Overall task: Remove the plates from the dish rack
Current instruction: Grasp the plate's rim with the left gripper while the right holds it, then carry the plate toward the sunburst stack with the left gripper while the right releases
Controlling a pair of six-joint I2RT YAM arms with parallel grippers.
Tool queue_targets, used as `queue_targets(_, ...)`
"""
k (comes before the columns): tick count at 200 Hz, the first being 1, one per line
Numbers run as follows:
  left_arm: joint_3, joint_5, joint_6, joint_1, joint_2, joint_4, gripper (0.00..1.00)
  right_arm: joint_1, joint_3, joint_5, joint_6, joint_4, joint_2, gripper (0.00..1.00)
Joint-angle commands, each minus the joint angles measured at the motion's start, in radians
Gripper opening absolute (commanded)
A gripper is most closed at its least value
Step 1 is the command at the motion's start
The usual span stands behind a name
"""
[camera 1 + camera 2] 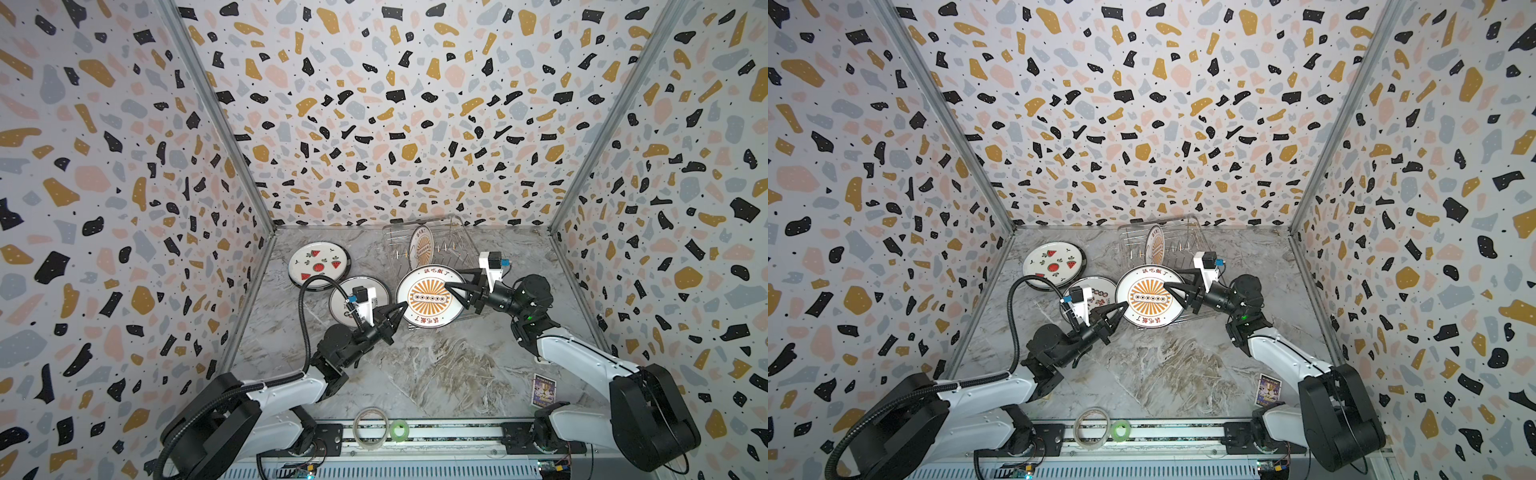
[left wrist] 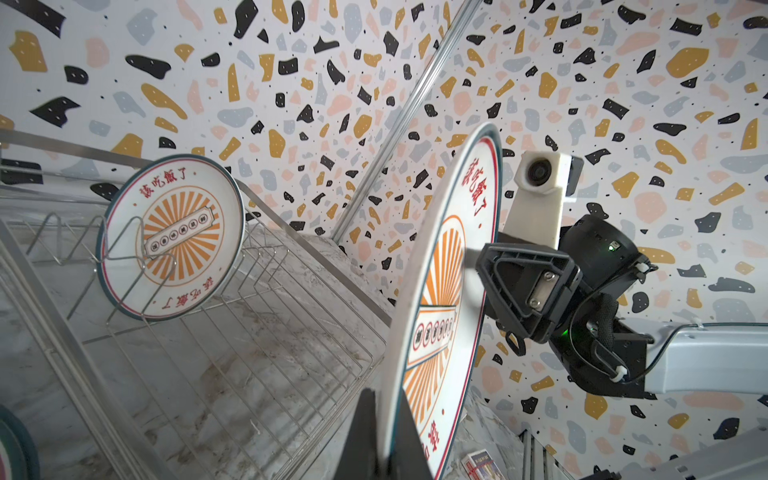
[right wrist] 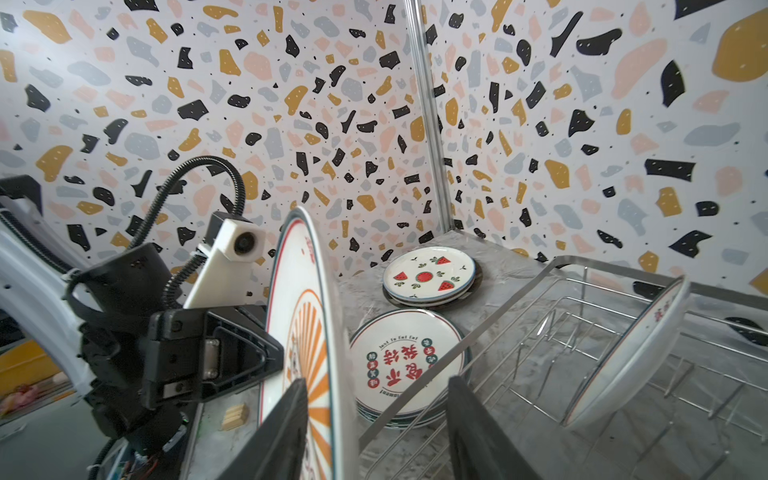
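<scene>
A white plate with an orange sunburst [image 1: 430, 296] [image 1: 1148, 297] is held up, tilted, above the near end of the dish rack [image 1: 465, 232] [image 2: 249, 332] [image 3: 582, 316]. My left gripper [image 1: 402, 309] [image 2: 386, 432] is shut on its left rim. My right gripper [image 1: 453, 277] [image 3: 378, 382] is open, with its jaws either side of the plate's right rim. A second sunburst plate [image 1: 422, 245] [image 2: 174, 237] [image 3: 631, 353] leans among the rack's prongs. A watermelon plate [image 1: 318, 266] [image 3: 428, 276] and a red-character plate [image 1: 378, 295] [image 3: 403, 357] lie on small stacks to the left.
Two tape rolls, one clear [image 1: 370, 428] and one green [image 1: 400, 430], lie on the front rail. A small card box [image 1: 543, 390] sits at the table's front right. Terrazzo-patterned walls close in the back and both sides.
</scene>
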Motion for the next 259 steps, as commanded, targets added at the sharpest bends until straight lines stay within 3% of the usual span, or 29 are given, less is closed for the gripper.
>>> queue_targets(1,-0.009,-0.037,0.018,0.006,-0.055,0.063,0.0,-0.006,0.026,0.054,-0.009,-0.017,-0.025,0.62)
queue_targets(44,-0.022,-0.208,0.008,0.027,-0.141,-0.079,0.0,-0.01,0.001,0.109,-0.009,-0.028,-0.048,0.8)
queue_targets(58,-0.039,-0.221,-0.023,0.06,-0.153,-0.071,0.0,-0.011,-0.007,0.125,-0.021,-0.042,-0.064,0.95)
queue_targets(73,-0.066,-0.209,-0.066,0.101,-0.157,-0.035,0.0,-0.009,-0.012,0.135,-0.03,-0.056,-0.078,0.98)
queue_targets(92,-0.08,-0.194,-0.122,0.156,-0.151,-0.029,0.0,0.004,-0.024,0.191,-0.031,-0.058,-0.102,0.99)
queue_targets(107,-0.09,-0.2,-0.185,0.196,-0.144,-0.039,0.0,0.039,-0.03,0.302,-0.045,-0.074,-0.12,0.99)
queue_targets(148,-0.124,-0.231,-0.316,0.28,-0.153,-0.07,0.0,0.202,-0.001,0.536,-0.131,-0.11,-0.098,0.99)
queue_targets(211,-0.152,-0.214,-0.442,0.376,-0.184,-0.163,0.0,0.395,0.228,0.728,-0.238,-0.311,0.113,0.99)
queue_targets(238,-0.166,-0.211,-0.47,0.387,-0.196,-0.179,0.0,0.458,0.307,0.749,-0.287,-0.35,0.201,0.99)
queue_targets(259,-0.129,-0.238,-0.505,0.392,-0.2,-0.328,0.0,0.495,0.368,0.774,-0.314,-0.386,0.266,0.99)
